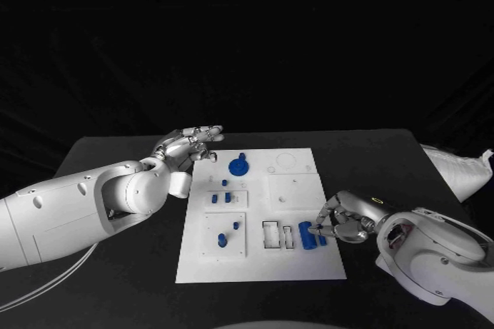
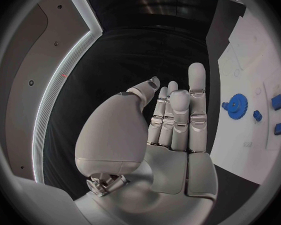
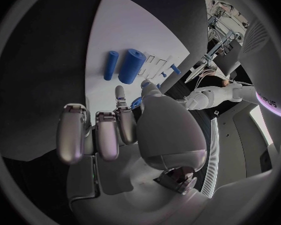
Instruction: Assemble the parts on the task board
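We judge our empty, curled right hand (image 1: 344,222), beside the blue cylinder (image 1: 305,236) on the task board (image 1: 298,268), could knock it rolling

I see the black table (image 1: 113,149) carrying the white task board (image 1: 258,265) at its middle, and a crumpled white bag-like thing (image 1: 458,170) lying well to the right of that board, at the table's edge.

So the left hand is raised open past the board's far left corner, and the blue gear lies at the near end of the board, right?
Not quite. The left hand is raised open past the task board's far left corner, but the blue gear lies at the far end of the board, not the near end. The head view shows it.
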### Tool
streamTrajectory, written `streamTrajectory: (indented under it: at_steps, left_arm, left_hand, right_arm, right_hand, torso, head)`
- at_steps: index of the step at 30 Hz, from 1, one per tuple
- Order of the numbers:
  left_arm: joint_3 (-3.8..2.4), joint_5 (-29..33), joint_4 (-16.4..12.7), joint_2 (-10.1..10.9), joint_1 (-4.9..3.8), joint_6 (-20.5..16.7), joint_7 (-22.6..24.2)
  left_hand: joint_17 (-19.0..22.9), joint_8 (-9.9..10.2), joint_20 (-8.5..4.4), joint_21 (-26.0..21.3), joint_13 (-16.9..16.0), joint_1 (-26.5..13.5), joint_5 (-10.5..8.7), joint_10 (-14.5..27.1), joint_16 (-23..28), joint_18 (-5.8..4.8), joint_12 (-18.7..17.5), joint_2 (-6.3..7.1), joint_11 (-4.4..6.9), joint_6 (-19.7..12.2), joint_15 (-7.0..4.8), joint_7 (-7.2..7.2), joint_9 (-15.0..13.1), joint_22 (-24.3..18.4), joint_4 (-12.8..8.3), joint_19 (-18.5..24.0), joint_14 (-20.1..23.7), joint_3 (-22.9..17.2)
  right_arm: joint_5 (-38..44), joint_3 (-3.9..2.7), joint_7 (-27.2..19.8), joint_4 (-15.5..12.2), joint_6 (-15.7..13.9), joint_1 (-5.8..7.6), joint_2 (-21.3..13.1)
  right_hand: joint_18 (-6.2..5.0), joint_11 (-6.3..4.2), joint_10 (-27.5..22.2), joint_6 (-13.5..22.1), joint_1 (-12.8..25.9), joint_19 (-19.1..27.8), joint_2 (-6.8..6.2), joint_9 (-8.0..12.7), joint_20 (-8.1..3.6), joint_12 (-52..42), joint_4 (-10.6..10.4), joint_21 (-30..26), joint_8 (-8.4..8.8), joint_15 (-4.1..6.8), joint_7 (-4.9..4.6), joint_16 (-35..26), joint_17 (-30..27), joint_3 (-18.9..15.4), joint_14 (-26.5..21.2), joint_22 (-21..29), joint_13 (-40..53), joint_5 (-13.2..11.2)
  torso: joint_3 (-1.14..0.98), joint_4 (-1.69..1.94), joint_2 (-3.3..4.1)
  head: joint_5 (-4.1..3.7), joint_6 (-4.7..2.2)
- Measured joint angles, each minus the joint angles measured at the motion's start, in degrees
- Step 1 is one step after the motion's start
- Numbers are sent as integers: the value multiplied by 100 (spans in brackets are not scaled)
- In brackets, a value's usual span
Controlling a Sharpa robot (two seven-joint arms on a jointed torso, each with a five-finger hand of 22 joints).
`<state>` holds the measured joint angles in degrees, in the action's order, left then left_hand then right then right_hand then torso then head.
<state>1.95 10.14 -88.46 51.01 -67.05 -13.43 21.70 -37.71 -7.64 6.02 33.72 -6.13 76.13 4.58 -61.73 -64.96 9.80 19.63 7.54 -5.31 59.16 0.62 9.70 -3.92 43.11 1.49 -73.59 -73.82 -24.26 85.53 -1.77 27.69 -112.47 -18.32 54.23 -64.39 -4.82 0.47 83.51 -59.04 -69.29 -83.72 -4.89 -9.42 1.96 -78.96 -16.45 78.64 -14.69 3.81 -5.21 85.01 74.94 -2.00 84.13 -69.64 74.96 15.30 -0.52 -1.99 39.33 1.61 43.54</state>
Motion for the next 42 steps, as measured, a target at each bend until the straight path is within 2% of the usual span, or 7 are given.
streamTrajectory:
  at_steps: [6, 16, 25, 33, 36, 42]
  left_arm:
    - [1, 0, 14, 2, 7, 1, 0]
    - [1, -1, 27, 11, 9, 3, 0]
    - [1, -1, 19, 28, 9, 4, -1]
    - [1, -1, 11, 43, 10, 5, -3]
    - [1, -1, 9, 45, 10, 6, -4]
    - [0, -2, 7, 47, 10, 8, -4]
  left_hand:
    - [0, 0, 0, 0, 0, 0, 0, 0, 0, 0, 0, 0, 0, 0, 0, 0, 0, 0, 0, 0, 0, 0]
    - [-1, 0, 0, 0, -4, 0, 0, 0, 0, 0, 0, 0, 0, 0, 0, 0, 0, 0, 0, 0, 0, 0]
    - [-1, 0, 0, 0, -4, 0, 0, 0, 0, 0, 0, 0, 0, 0, 0, 0, 0, 1, 0, 0, 0, 0]
    - [8, 0, 0, 0, -3, 0, 0, 0, 0, 0, 1, 0, 0, 0, 0, 0, 0, 0, 0, 0, 0, 0]
    - [8, 0, 0, 0, -3, 0, 0, 0, 0, 0, 32, 0, 0, 0, 0, 0, 0, -5, 0, 0, 0, 0]
    - [14, -24, 0, 0, -3, 0, 0, 21, 0, 0, 32, 0, -21, 0, 0, 0, 0, -5, 0, 0, 0, 0]
  right_arm:
    - [158, 5, 129, 38, 51, -56, 156]
    - [469, 3, 310, 125, 269, -79, 291]
    - [717, 1, 422, 295, 483, -192, 546]
    - [850, -41, 439, 384, 512, -240, 690]
    - [864, -42, 445, 394, 485, -251, 707]
    - [681, -29, 467, 372, 245, -281, 713]
  right_hand:
    - [0, 4, 4, 7, 0, 0, 0, -34, 0, -124, 3, 36, -52, 0, -1, 44, 0, -67, 0, -74, 0, 0]
    - [0, 4, 4, 40, 23, 1, 23, -142, 0, -197, -14, 97, -193, 0, 0, 99, -1, -283, 0, -141, -1, -89]
    - [0, -16, 24, 40, 23, 1, 23, -190, 0, -197, -13, 97, -253, 0, 0, 99, -2, -314, 0, -147, -2, -89]
    - [0, -16, 24, 40, -92, 1, 138, -313, 0, -197, 2, 97, -365, -1, 3, 99, -2, -330, 0, -163, -2, -84]
    - [-1, -16, 24, 38, -91, 1, 245, -376, 0, -197, 1, 97, -409, -1, 42, 98, -2, -330, 0, -163, -3, 13]
    - [-1, -58, 42, -4, -165, -20, 452, -486, -21, -197, 1, 97, -520, 24, 126, 98, -3, -346, -19, -195, -3, 494]
  torso:
    - [6, 2, 2]
    - [12, -10, 3]
    - [13, -3, 3]
    - [14, 1, 2]
    - [14, 0, 1]
    - [13, -2, -1]
  head:
    - [31, 26]
    - [39, 51]
    - [4, 55]
    - [24, 68]
    - [31, 72]
    - [44, 73]
